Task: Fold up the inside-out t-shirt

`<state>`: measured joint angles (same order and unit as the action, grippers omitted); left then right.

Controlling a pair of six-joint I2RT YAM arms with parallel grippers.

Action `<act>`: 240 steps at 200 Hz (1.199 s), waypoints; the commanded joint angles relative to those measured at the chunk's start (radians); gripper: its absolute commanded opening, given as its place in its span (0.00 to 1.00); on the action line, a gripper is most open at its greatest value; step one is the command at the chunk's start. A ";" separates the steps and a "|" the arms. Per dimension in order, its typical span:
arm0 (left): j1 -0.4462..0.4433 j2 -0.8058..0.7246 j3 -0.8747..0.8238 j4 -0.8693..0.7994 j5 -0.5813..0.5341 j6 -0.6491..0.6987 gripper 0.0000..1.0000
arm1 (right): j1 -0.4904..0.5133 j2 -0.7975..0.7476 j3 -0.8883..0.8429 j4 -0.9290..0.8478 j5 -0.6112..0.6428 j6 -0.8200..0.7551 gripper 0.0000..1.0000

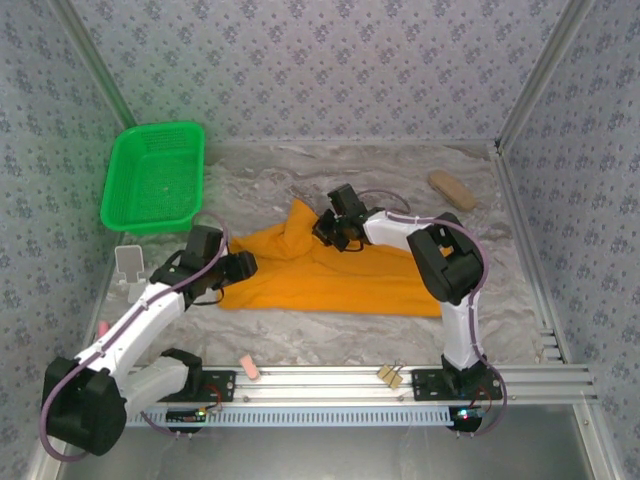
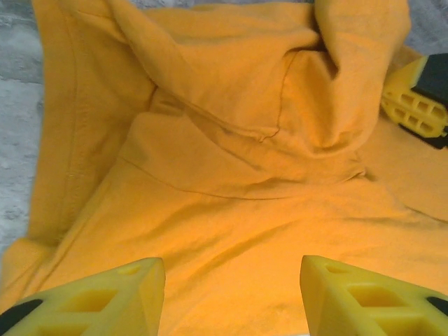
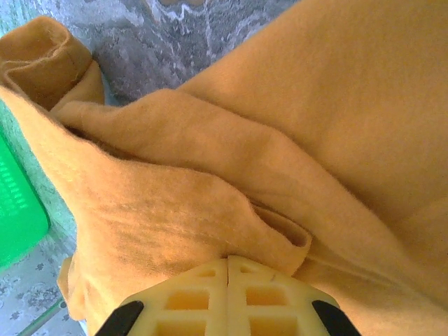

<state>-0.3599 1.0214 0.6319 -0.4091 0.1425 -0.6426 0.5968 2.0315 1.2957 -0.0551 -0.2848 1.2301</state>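
Observation:
The inside-out t-shirt [image 1: 340,275] lies rumpled in the middle of the table, plain orange-yellow with seams showing [image 2: 231,203]. My left gripper [image 1: 245,265] hovers low over its left edge. Its yellow fingers stand open with bare cloth between them [image 2: 231,280]. My right gripper [image 1: 335,232] is at the shirt's far edge, where the cloth rises in a peak. There its fingers are pressed together on a fold of the t-shirt [image 3: 228,260], and the fabric [image 3: 210,182] bunches up in front of them. One right fingertip [image 2: 416,105] shows at the right edge of the left wrist view.
A green plastic basket [image 1: 155,178] stands at the back left, close to the raised cloth [image 3: 17,210]. A brown oblong object [image 1: 452,189] lies at the back right. A white holder [image 1: 130,265] stands at the left edge. A pink piece [image 1: 250,368] and metal clips [image 1: 390,375] rest on the front rail.

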 commanded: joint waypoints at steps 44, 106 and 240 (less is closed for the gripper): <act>0.004 0.116 0.060 0.086 0.149 -0.203 0.56 | 0.049 -0.151 -0.018 -0.109 0.121 0.082 0.29; 0.010 0.120 0.089 -0.014 0.062 -0.146 0.59 | 0.032 -0.061 -0.040 -0.041 0.080 0.105 0.47; 0.014 0.178 0.084 -0.028 0.057 -0.167 0.57 | 0.068 -0.087 0.014 -0.014 0.160 0.121 0.08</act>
<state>-0.3531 1.1770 0.7044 -0.4503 0.1947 -0.7948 0.6510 1.9945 1.2659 -0.0330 -0.1600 1.3437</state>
